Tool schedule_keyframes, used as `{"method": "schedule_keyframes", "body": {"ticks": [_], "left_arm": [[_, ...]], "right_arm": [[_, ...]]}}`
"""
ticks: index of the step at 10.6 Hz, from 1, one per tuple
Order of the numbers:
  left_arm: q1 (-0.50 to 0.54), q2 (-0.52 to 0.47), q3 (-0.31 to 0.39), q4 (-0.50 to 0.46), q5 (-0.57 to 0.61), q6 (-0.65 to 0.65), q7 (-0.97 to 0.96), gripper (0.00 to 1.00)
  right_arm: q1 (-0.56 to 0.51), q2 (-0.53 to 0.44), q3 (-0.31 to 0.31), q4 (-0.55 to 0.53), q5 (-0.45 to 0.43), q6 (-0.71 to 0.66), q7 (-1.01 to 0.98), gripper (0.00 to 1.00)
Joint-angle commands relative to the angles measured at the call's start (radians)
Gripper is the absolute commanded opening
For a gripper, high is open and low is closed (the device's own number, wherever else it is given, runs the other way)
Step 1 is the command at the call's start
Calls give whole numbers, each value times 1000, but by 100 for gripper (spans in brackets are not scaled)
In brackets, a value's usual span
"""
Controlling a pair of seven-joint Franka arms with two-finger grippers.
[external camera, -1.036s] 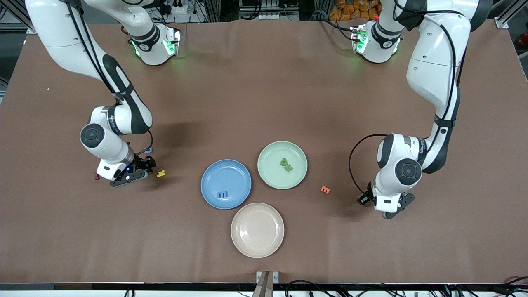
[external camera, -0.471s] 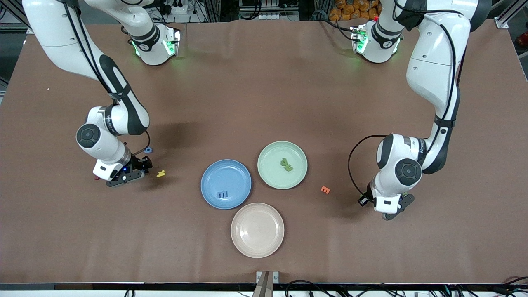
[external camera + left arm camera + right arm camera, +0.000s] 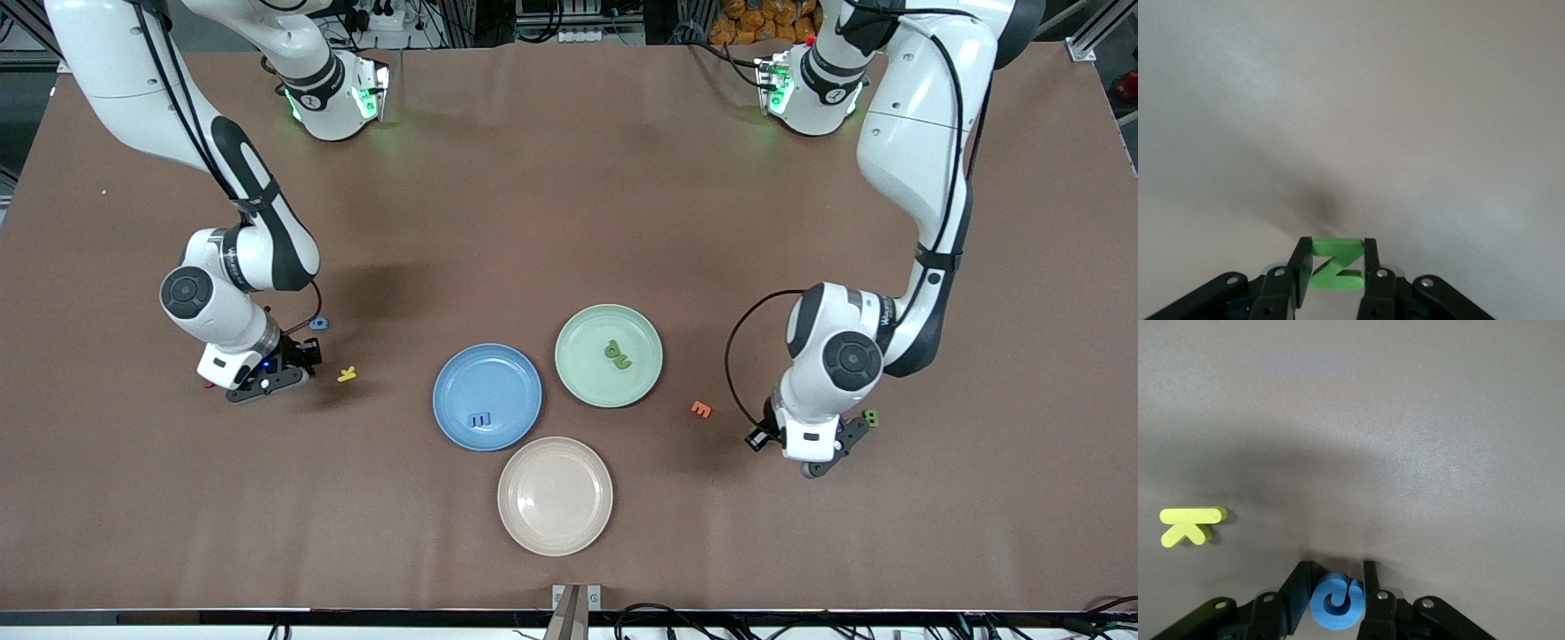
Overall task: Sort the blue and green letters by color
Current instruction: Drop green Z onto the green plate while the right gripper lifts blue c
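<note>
My left gripper (image 3: 822, 452) is shut on a bright green N (image 3: 1335, 267) and holds it just above the bare table, between the orange E and another green letter (image 3: 872, 417) that lies on the table. My right gripper (image 3: 267, 380) is low at the right arm's end, closing on a blue 6 (image 3: 1337, 601). Another blue letter (image 3: 317, 324) lies on the table beside it. The blue plate (image 3: 489, 369) holds a blue E (image 3: 481, 419). The green plate (image 3: 582, 342) holds two green letters (image 3: 617, 354).
A yellow K (image 3: 347, 374) lies between the right gripper and the blue plate; it also shows in the right wrist view (image 3: 1191, 523). A dark red character (image 3: 207, 384) lies by the right gripper. An orange E (image 3: 701, 409) lies near the green plate. A white plate (image 3: 555, 495) is nearest the front camera.
The left arm has moved toward the plates with the green N, uncovering a green letter on the table. The right gripper has shifted slightly away from the yellow K.
</note>
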Motion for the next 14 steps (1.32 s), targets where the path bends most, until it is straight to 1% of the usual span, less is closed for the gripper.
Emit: {"method": "schedule_keyframes", "body": {"ticks": [1, 2, 3, 5, 9, 12, 13, 14], "left_arm": [[-64, -35, -32, 3, -22, -9, -150, 0], [-82, -37, -59, 3, -17, -9, -201, 0], [-127, -39, -66, 3, -13, -8, -262, 0], [-183, -40, -67, 6, -11, -9, -355, 0], [-294, -52, -61, 1, -8, -15, -442, 0], [-310, -65, -66, -2, -4, -155, -453, 0], [-302, -65, -66, -2, -2, -169, -449, 78], [-309, -66, -58, -2, 4, -179, -453, 100]], "right_arm": [[-51, -7, 42, -8, -4, -13, -8, 35], [-65, -6, 59, -8, -4, -13, -8, 33], [-74, -6, 65, -8, -4, -13, -8, 33], [-79, -4, 73, -2, -4, -13, -7, 31], [-76, -6, 74, 38, -4, -79, -7, 29], [-74, -6, 83, 86, -4, -147, -3, 29], [-74, -6, 83, 92, -4, -148, -2, 29], [-73, -6, 83, 105, -4, -160, 1, 29]]}}
